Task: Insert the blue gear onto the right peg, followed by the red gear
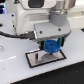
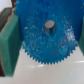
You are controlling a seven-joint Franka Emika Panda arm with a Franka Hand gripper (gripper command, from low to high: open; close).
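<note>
One flat, round, bright-blue toothed plastic gear filled most of the wrist view, with a green pad-faced finger pressed against its rim on one side and the edge of a second green finger just showing on the other; the gripper was pinching the blue gear across its width. In the gear's centre hole a thick silver-grey pin showed, which looked to be the right peg, though whether the gear was already threaded on it or only lined up above it could not be told. Going from the exterior view's left across, a bare stretch of white table came first, then the white rectangular plate with a black border, and over its right part the gear hung under the white robot arm, close to the plate. The red gear was in neither picture. As a judgement, the blue gear would handle as light and stiff, its plastic fairly slippery; the toothed rim gave the pads something to bite, so holding it at opposite edges, leaving the hole clear, seemed the right grip.
</note>
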